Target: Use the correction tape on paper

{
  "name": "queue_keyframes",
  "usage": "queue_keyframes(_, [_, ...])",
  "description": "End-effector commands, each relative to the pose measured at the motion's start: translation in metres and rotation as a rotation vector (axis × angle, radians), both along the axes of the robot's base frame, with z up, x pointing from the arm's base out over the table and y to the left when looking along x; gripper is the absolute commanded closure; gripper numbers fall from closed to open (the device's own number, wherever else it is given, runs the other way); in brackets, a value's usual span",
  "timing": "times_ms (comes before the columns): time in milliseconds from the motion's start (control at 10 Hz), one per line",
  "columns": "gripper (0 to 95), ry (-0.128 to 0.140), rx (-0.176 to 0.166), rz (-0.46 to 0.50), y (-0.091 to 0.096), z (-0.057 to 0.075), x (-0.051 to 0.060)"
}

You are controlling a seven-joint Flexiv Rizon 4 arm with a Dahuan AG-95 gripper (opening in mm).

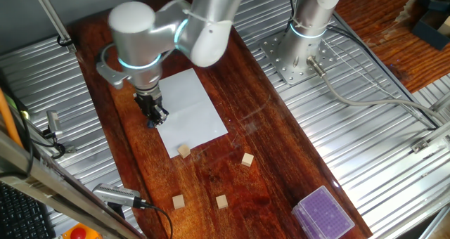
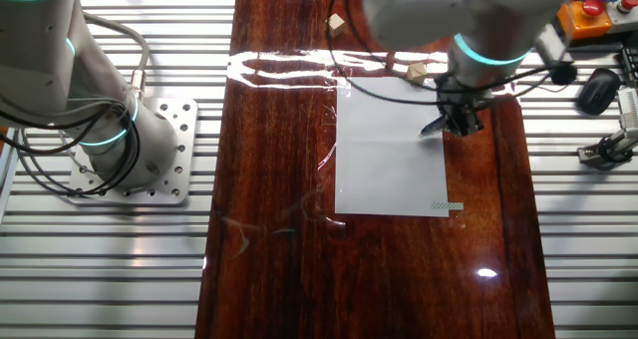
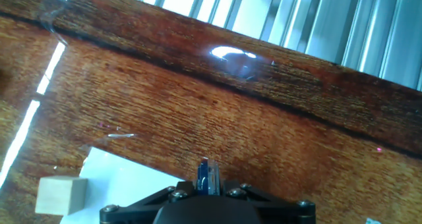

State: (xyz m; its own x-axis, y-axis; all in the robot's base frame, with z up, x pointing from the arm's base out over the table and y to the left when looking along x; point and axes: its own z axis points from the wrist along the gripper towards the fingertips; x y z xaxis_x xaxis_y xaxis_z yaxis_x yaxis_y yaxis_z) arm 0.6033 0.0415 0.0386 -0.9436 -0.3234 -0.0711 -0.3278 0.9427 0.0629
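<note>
**Currently: correction tape held in jaws at paper edge**

The jaws [image 1: 153,113] are closed narrow on the correction tape [image 3: 208,176], which sticks out between the fingertips as a thin dark blue sliver in the hand view. In one fixed view only a small blue tip shows below the black fingers, right at the left edge of the paper [image 1: 188,111], about midway along that edge. I cannot tell from any view whether the tip touches the sheet.

The paper lies flat on the dark wooden bench [image 1: 267,162], a plain white rectangle. In the other fixed view the gripper hangs over the sheet's right edge, and a short greyish speckled strip [image 2: 447,206] sits at the near right corner of the paper.

The arm [image 1: 162,28] reaches in from above, wrist pointed down, with a glowing cyan ring on its joint.

Four tan wooden cubes show in one fixed view: one [image 1: 184,151] at the near edge of the paper, touching or just beside it, one [image 1: 247,159] apart to the right, and two [image 1: 178,201] nearer the bench's front edge. The hand view shows one cube [image 3: 60,195] on or beside a white corner of the sheet.

A clear box with a purple top [image 1: 323,213] stands near the bench's front right corner, well apart from the paper.

The arm's own base [image 1: 309,21] stands on a metal plate beside the bench.
</note>
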Motion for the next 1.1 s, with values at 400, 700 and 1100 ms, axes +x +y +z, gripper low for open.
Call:
queue_keyframes(400, [95.0, 0.039, 0.014, -0.013, 0.008, -0.011, -0.010])
queue_keyframes(700, [95.0, 0.050, -0.013, -0.015, 0.023, -0.020, -0.017])
queue_keyframes(1100, [95.0, 0.097, -0.037, -0.005, 0.025, -0.004, -0.019])
